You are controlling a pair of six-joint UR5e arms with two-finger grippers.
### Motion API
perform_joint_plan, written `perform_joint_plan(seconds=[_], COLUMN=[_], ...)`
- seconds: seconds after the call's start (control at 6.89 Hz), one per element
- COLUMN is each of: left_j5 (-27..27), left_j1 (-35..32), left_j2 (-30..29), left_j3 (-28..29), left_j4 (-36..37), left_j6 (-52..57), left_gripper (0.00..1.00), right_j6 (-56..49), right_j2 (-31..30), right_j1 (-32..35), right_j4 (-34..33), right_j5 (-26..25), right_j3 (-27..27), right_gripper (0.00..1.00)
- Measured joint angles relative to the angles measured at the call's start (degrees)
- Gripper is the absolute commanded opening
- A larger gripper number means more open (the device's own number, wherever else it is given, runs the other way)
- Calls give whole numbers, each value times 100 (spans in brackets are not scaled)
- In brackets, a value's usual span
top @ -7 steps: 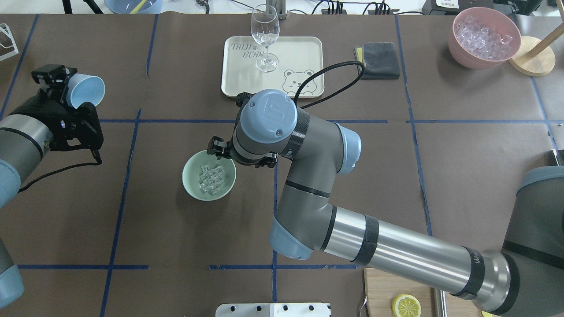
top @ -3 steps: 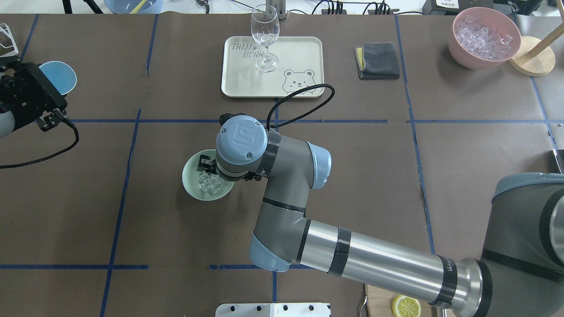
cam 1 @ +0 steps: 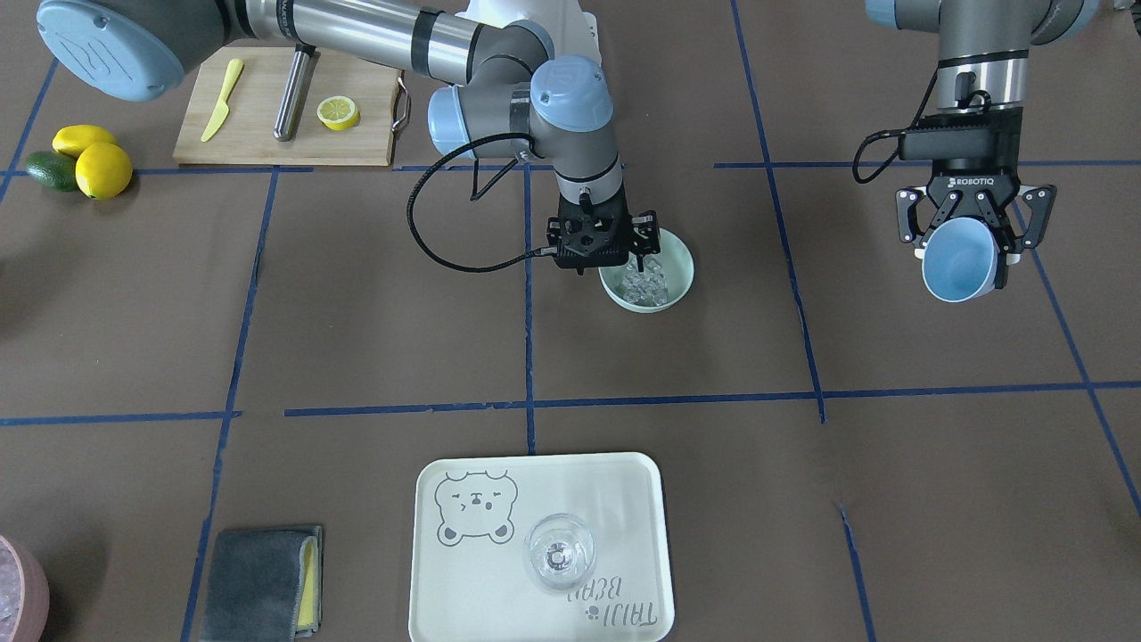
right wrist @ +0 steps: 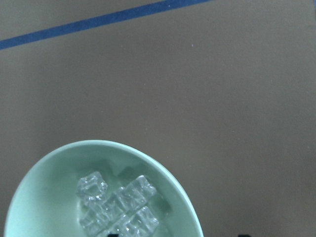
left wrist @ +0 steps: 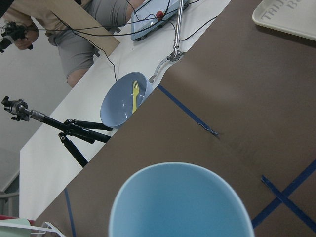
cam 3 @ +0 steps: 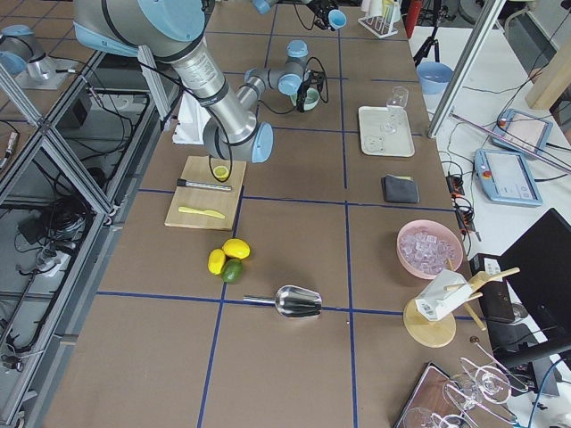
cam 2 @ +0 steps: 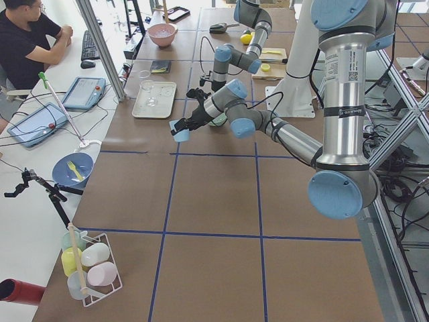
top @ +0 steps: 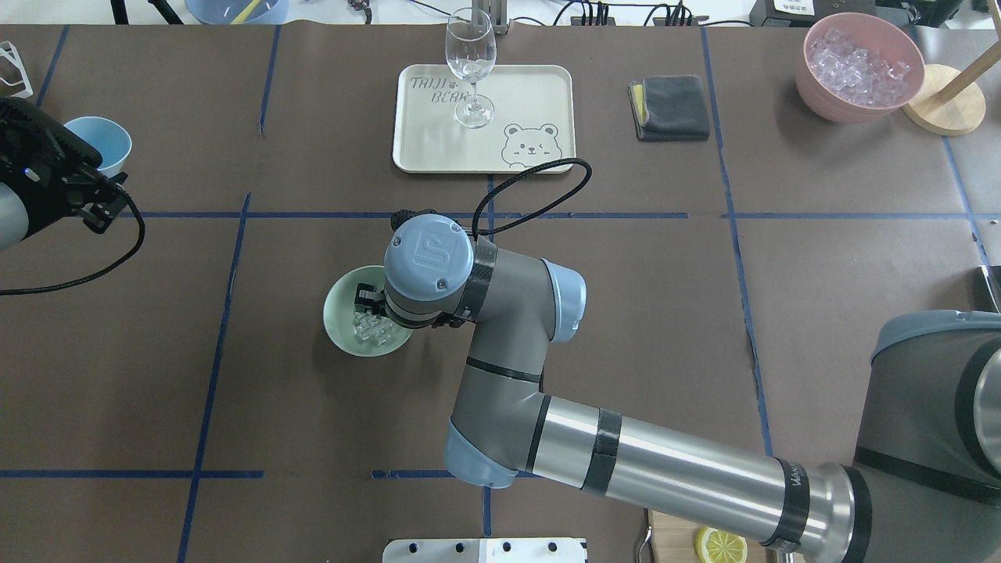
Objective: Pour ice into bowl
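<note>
I find the ice lying in the mint-green bowl. My right gripper, fingers spread, hangs directly over its rim. The left gripper, well apart, clamps the empty light blue cup.

- Wide table under a brown matte covering, split into squares by blue tape lines.
- White side desk along one long edge.
- Aluminium frame post beside it.
- Even light.
</note>
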Motion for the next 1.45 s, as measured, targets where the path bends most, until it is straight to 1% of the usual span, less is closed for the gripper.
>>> perform_joint_plan(seconds=[0.15,0.29,0.58,0.73,0.87,1.02,1.16,1.31,1.45], left_j5=[-76,-104,-124,-133,-134,-126,-111,-94,-32], left_j1=[-3,-4,-4,-4,-4,-4,-4,-4,13], left_j2=[6,10,-14,-44,-27,74,268,497,724], left_j3=[53,76,160,284,482,745,1070,1330,1457], left_j4=[0,0,-18,-152,-510,-1062,-1780,-2482,-3034], left_j6=[-190,-259,-478,-827,-1186,-1479,-1839,-2229,-2641], left_gripper=[0,0,0,0,0,0,0,0,0], right_j6=[-3,-8,-158,-330,-445,-494,-510,-510,-511], right_j2=[-17,-24,-31,-32,-30,-19,-10,-24,-57], right_j1=[-28,-49,-52,-30,16,75,179,360,593], right_j4=[-2,-4,-1,0,-1,-3,-22,-66,-202], right_j5=[0,0,4,6,18,40,149,414,745], right_j3=[-6,-9,-1,2,9,35,103,215,379], right_gripper=[27,0,0,0,0,0,0,0,0])
